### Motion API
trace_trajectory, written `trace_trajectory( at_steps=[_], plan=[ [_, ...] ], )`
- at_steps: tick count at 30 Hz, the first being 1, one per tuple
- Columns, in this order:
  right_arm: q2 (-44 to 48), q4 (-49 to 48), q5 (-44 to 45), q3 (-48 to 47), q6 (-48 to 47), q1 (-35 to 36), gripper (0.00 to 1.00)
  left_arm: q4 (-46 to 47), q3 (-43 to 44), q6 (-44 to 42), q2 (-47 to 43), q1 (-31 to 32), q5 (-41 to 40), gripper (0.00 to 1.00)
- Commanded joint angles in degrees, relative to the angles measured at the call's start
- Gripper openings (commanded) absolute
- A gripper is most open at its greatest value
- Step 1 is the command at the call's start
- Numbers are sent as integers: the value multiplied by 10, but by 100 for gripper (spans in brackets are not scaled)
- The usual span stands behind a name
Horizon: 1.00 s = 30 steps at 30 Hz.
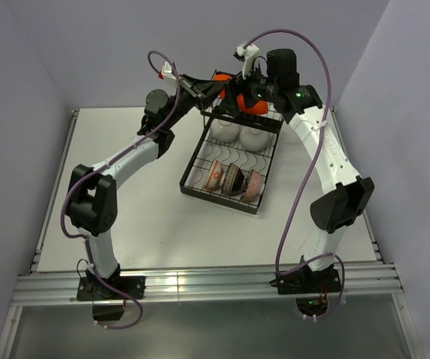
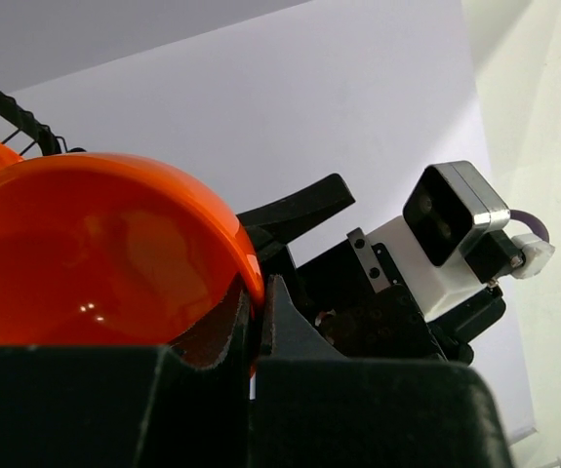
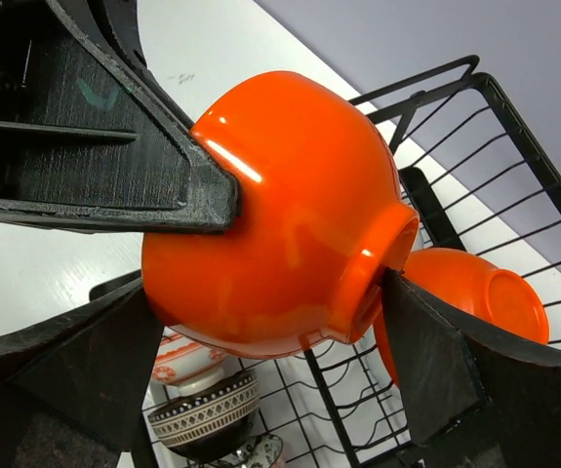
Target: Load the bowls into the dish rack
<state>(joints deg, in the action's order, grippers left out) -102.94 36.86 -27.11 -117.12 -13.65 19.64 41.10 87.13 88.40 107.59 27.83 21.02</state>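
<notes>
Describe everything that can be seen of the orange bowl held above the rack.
The bowl is glossy orange-red, round and deep, with a small foot ring. It hangs on its side over the rack's far end. The left gripper pinches its rim; the right gripper's open fingers straddle it, one touching the foot. Another orange bowl lies in the rack beyond it.

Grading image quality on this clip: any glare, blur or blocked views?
Top external: evenly lit and sharp, no glare on the rack. Left wrist: the orange bowl fills the left side with small highlights, and the jaws form a dark, featureless block along the bottom. Right wrist: a bright glare streak on the bowl, with jaws crowding the edges.
</notes>
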Motion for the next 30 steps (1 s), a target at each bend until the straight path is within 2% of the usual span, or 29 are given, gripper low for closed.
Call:
trace_trajectory(
  at_steps=[1, 4, 5, 7, 8, 13, 16, 17, 18, 24, 30],
  plan=[
    [-8, -22, 15, -29, -6, 4, 92, 31, 17, 12, -40, 5, 5, 0],
    [-6, -32, 15, -26, -9, 4, 79, 28, 15, 13, -39, 5, 5, 0],
    [-3, -34, 14, -20, -14, 4, 71, 28, 15, 13, -38, 5, 4, 0],
    [3, -43, 13, -13, -18, 4, 64, 24, 15, 13, -37, 5, 3, 0],
    [5, -45, 12, -7, -26, 4, 57, 19, 15, 13, -36, 5, 1, 0],
    [11, -48, 19, 0, -46, 4, 39, 10, 13, 10, -33, 5, -2, 2],
    [11, -43, 28, -1, -62, 4, 21, 6, 14, 7, -31, 2, -3, 10],
    [11, -42, 29, 0, -66, 4, 3, 3, 15, 5, -31, 2, -4, 15],
    [11, -41, 35, 0, -71, 3, 0, -1, 14, 4, -31, 2, -5, 17],
    [12, -36, 43, 2, -97, 4, 0, -4, 8, 0, -33, -3, -7, 37],
    [10, -40, 56, 0, -104, 4, 0, -15, 9, -2, -34, -10, -9, 49]
  ],
)
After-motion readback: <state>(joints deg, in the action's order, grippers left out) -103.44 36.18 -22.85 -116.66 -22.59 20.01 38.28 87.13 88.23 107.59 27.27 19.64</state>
